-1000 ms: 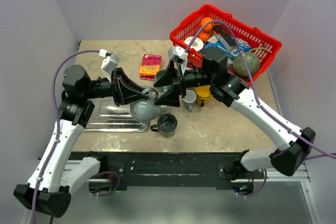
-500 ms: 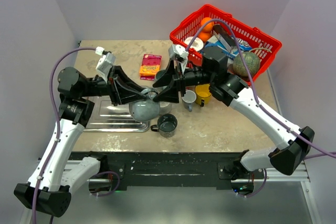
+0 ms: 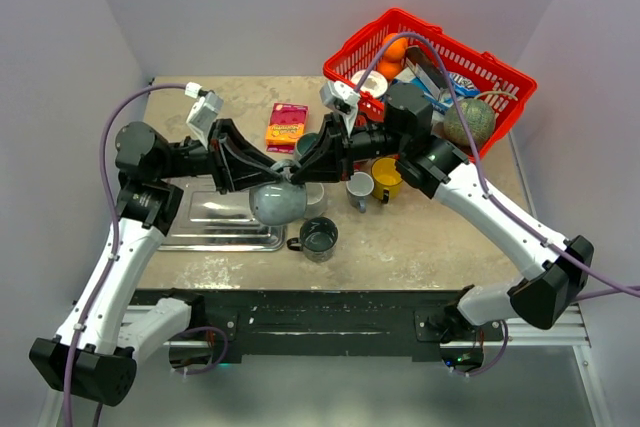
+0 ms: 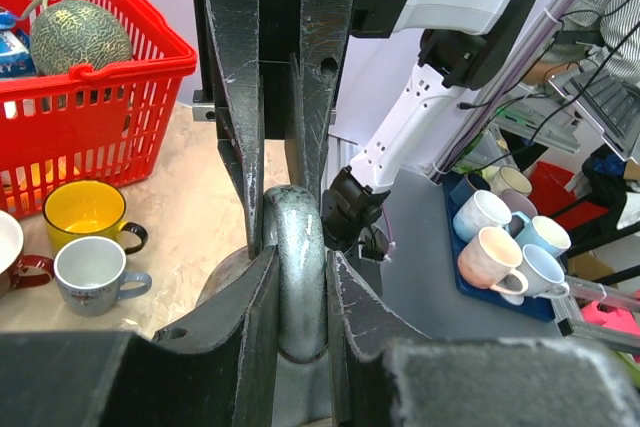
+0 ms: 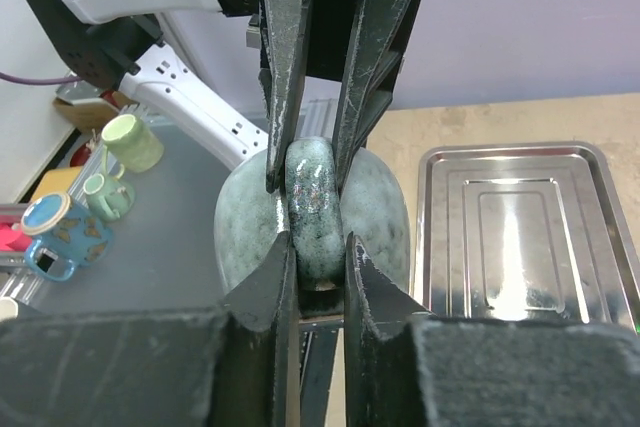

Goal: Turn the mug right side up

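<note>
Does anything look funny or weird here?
Yes. The left end effector and right end effector both pinch the same handle of the grey mug. Its opening isn't facing up.

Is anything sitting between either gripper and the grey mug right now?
Nothing visible: the left gripper and the right gripper both clamp the grey mug directly by its handle, from opposite sides.
</note>
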Controlling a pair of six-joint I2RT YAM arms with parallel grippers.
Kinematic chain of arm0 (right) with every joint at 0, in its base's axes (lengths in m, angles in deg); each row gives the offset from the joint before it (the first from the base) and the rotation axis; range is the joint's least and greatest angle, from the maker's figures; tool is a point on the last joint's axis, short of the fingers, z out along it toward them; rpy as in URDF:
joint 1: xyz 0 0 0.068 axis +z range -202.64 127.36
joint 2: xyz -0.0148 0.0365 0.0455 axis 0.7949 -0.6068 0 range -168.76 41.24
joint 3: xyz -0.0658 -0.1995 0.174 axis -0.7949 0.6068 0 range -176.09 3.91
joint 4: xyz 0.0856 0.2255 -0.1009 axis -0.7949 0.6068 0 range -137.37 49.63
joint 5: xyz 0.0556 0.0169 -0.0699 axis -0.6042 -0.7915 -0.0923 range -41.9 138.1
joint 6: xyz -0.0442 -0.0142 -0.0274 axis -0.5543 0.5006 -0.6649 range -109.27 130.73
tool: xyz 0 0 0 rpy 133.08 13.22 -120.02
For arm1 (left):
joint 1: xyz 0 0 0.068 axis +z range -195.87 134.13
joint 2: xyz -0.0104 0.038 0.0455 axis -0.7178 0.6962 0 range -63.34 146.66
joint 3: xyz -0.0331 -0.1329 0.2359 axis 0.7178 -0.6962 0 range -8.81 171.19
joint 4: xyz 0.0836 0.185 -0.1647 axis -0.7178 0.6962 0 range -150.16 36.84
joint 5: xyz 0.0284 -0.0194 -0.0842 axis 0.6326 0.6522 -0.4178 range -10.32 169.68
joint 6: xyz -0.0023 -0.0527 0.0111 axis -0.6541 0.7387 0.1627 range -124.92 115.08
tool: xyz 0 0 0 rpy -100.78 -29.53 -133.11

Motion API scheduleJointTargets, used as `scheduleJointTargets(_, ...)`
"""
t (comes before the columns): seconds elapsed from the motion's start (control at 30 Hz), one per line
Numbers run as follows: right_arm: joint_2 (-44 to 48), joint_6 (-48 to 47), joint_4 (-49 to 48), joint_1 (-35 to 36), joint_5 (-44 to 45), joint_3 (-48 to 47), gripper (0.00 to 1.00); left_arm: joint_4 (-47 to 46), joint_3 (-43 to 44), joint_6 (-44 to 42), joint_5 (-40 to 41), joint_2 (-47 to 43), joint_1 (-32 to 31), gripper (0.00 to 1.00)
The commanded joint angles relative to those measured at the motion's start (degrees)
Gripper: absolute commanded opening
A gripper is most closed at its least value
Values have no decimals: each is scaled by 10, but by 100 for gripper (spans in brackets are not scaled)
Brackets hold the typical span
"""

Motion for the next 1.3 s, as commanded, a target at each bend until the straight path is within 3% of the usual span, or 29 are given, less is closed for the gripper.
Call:
scheduleJointTargets(0.0,-10,2,-7,5,60,-12,0,-48,18,-8,13,-2,-12,0)
scheduleJointTargets(0.07,1,-7,1,4,95,-4,0,-12,29,-34,21,5,-12,0)
scheduleJointTargets(0.1,7,-10,2,5,104,-1,0,5,32,-45,25,7,-12,11)
scheduleJointTargets(0.17,23,-20,11,4,134,5,0,36,38,-68,30,13,-12,19)
scheduleJointTargets(0.2,29,-24,14,5,143,7,0,45,38,-71,30,14,-12,33)
scheduleJointTargets(0.27,45,-28,23,5,161,11,0,47,33,-80,32,15,-12,41)
scheduleJointTargets(0.3,49,-34,27,4,164,13,0,47,32,-82,32,15,-12,54)
scheduleJointTargets(0.4,66,-44,53,5,187,17,0,63,26,-96,36,15,-12,71)
scheduleJointTargets(0.5,86,-57,88,4,213,22,0,88,26,-121,47,15,-12,82)
scheduleJointTargets(0.8,122,-187,290,4,361,-25,0,242,57,-200,198,43,-12,91)
scheduleJointTargets(0.93,130,-250,395,8,482,-25,0,286,72,-214,288,73,-12,92)
scheduleJointTargets(1.07,139,-318,457,17,615,-18,0,305,77,-221,299,96,-12,92)
scheduleJointTargets(1.27,133,-383,529,26,667,-2,0,305,79,-222,299,115,-12,92)
